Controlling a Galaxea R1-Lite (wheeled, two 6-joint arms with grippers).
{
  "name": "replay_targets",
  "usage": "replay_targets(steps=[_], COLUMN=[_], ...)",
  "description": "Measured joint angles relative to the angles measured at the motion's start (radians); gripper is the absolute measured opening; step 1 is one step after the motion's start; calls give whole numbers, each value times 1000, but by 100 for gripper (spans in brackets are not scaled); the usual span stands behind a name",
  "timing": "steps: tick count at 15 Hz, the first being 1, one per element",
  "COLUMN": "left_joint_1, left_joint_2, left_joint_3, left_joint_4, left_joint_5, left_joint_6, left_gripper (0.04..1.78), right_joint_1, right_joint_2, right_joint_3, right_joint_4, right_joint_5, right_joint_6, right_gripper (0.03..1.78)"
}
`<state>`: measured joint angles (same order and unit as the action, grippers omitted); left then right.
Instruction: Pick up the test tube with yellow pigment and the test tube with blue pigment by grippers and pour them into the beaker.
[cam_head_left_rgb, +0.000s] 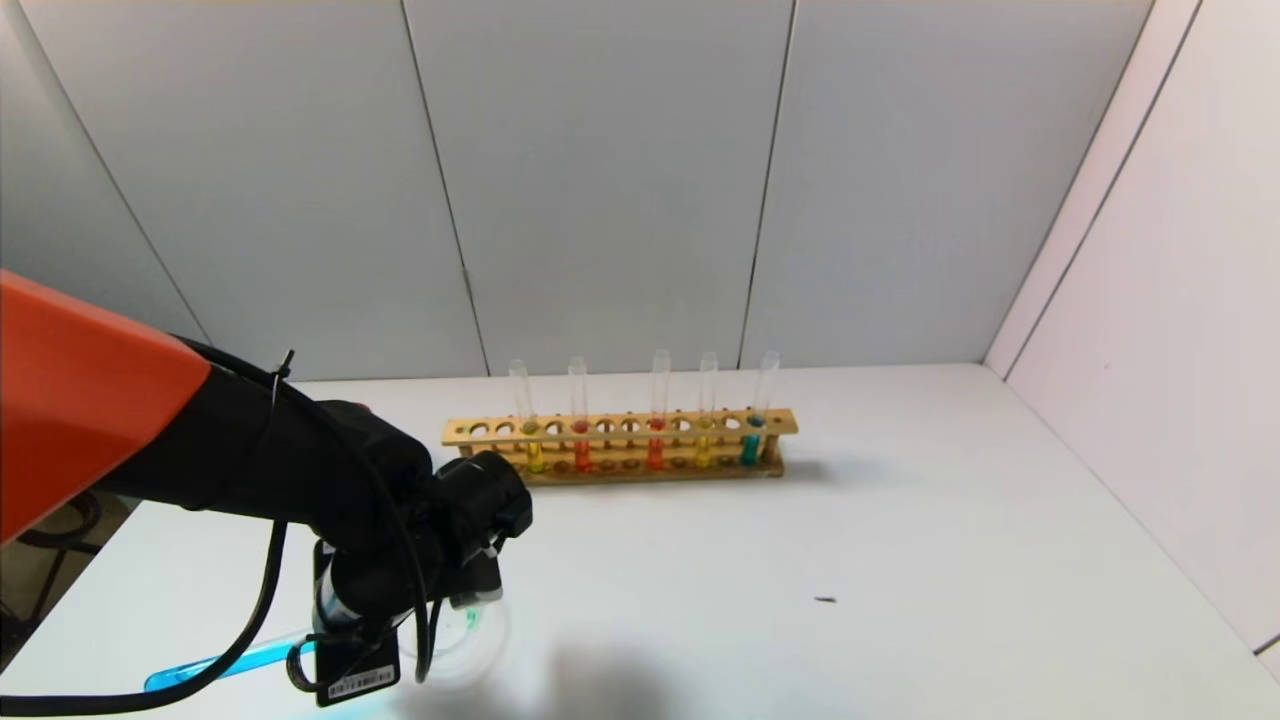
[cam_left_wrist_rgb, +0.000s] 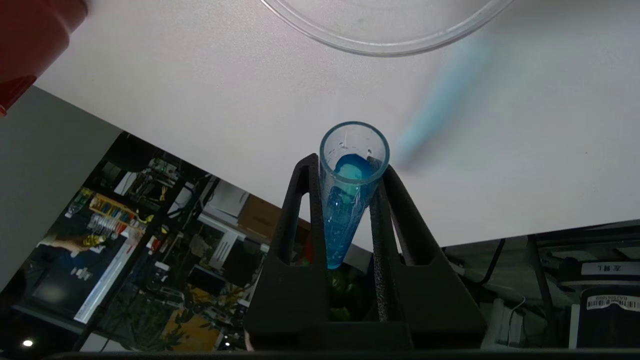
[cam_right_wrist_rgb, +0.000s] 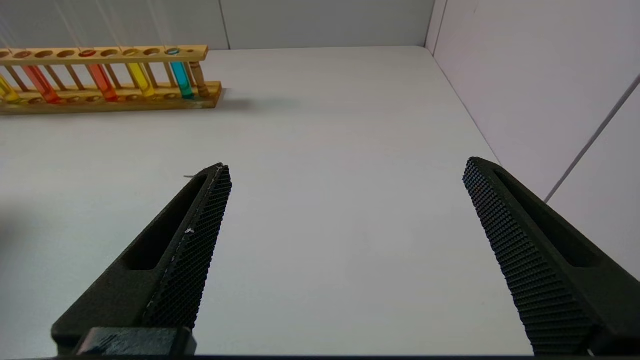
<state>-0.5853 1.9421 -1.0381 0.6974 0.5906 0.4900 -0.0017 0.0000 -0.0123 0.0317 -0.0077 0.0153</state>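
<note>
Worktop (cam_head_left_rgb: 900, 520), white and broad, fills your view, boxed in by pale grey wall panels behind and to your right. Your left arm, orange-shelled with a thick black wrist and looping cables, reaches in from your left over the near left part of the worktop. Farther back, near the middle, stands a long wooden rack (cam_head_left_rgb: 620, 425) holding five upright glass tubes: golden yellow, orange, orange, the test tube with yellow pigment (cam_head_left_rgb: 704, 440) fourth from your left, and a darker teal-green tube (cam_head_left_rgb: 752, 440) at the right end.

Your left gripper (cam_left_wrist_rgb: 350, 165) is low over the near left edge of the worktop. Its fingers (cam_left_wrist_rgb: 300, 200) are pinching the test tube with blue pigment (cam_left_wrist_rgb: 350, 185), one finger on each side of the glass. In the head view the tube lies tilted close to level, its rounded blue end pointing out to your left and its open mouth toward the beaker (cam_head_left_rgb: 470, 630), which sits on the worktop just beside the gripper. Blue liquid shows along the tube's length. A dark red cup (cam_left_wrist_rgb: 30, 40) stands farther back, behind your left arm.

Your right gripper (cam_right_wrist_rgb: 345, 200) hovers above the right part of the worktop, well apart from the rack, with its fingers (cam_right_wrist_rgb: 200, 235) spread wide and holding nothing.
</note>
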Motion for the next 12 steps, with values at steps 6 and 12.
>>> replay_targets(steps=[6,12], left_joint_1=[-6,-6], left_joint_2=[45,94], left_joint_3=[-104,-168], left_joint_4=[118,196], left_joint_5=[9,11], left_joint_6=[10,16], left_gripper=[30,30], right_joint_1=[0,0], right_joint_2=[0,0], right_joint_3=[0,0], right_joint_4=[0,0], right_joint_5=[0,0], right_joint_6=[0,0], right_gripper=[170,170])
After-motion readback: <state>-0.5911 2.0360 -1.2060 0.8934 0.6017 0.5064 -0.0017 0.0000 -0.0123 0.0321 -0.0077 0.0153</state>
